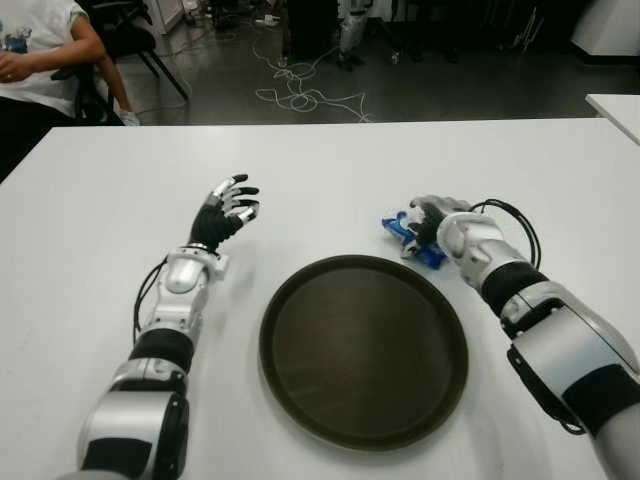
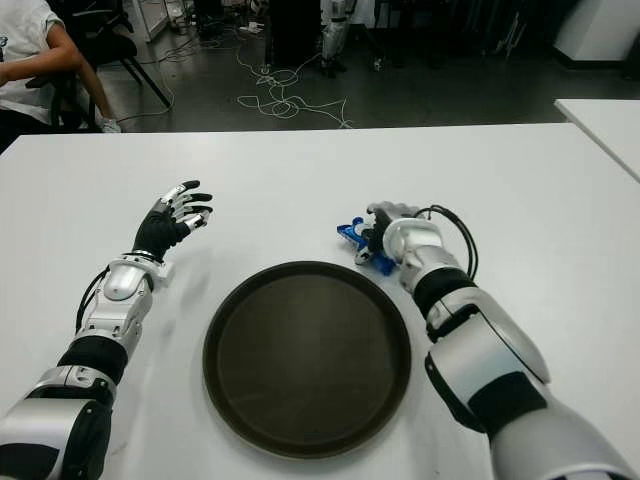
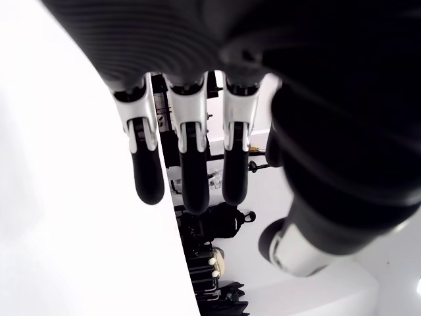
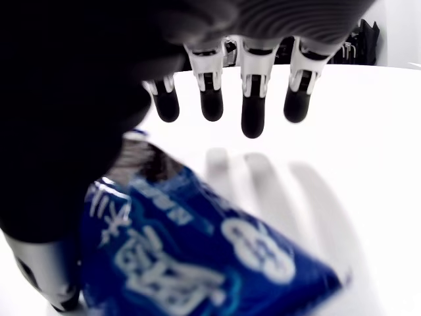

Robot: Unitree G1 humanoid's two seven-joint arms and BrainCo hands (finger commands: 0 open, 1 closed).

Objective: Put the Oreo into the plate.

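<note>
You get even overhead light on the white table (image 1: 330, 170), with soft shadows under both arms and the dark room behind staying dim. In the right wrist view the blue packet (image 4: 197, 263) is blurred, and faint finger shadows fall on the glaring tabletop.

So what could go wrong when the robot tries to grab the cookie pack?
The right hand is over the blue cookie pack with its fingers open, not gripping. Closing on the slippery-looking wrapper might push it away across the table. The pack also lies beside the plate, so a low carry could bump the rim. The left hand is off to the left.
</note>
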